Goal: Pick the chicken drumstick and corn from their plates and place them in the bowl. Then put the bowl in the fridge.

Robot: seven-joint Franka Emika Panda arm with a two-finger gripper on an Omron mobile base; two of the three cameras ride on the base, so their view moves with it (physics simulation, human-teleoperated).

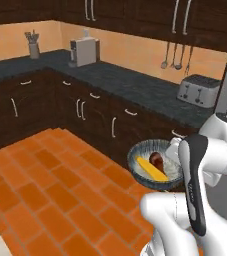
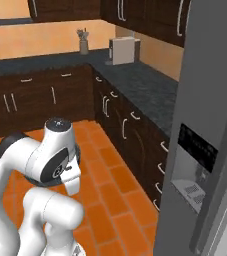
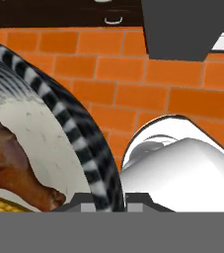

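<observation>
Both foods already lie in the bowl (image 1: 155, 166), so the loading half of the task looks done and what remains is the carry to the fridge (image 2: 205, 135). Nearest, in the hand view, the gripper (image 3: 108, 200) is clenched on the bowl's striped rim (image 3: 79, 133), one tip on each side of the wall, with the bowl's pale speckled inside spreading away to one side of the grip. Just inside that rim lies the drumstick (image 3: 15, 168), its thin end pointing toward the clamped spot, and beside it a sliver of the corn (image 3: 0, 202). From the left base view the bowl hangs in the air above the orange floor (image 1: 45, 190), held at the arm's side, with the corn's long axis running across the bowl and the drumstick's rounded end touching it on the far side. Beyond the bowl stands the dark counter (image 1: 135, 82) with its toaster (image 1: 199, 90). The relation that matters is bowl to fridge: the fridge stands to the right of the bowl, past the arm, its grey door (image 2: 195, 150) with the black dispenser (image 2: 196, 165) standing close by in the right base view. I judge the bowl must swing rightward around that door and stay level, since a one-sided rim grip could let it tip and spill the food.
</observation>
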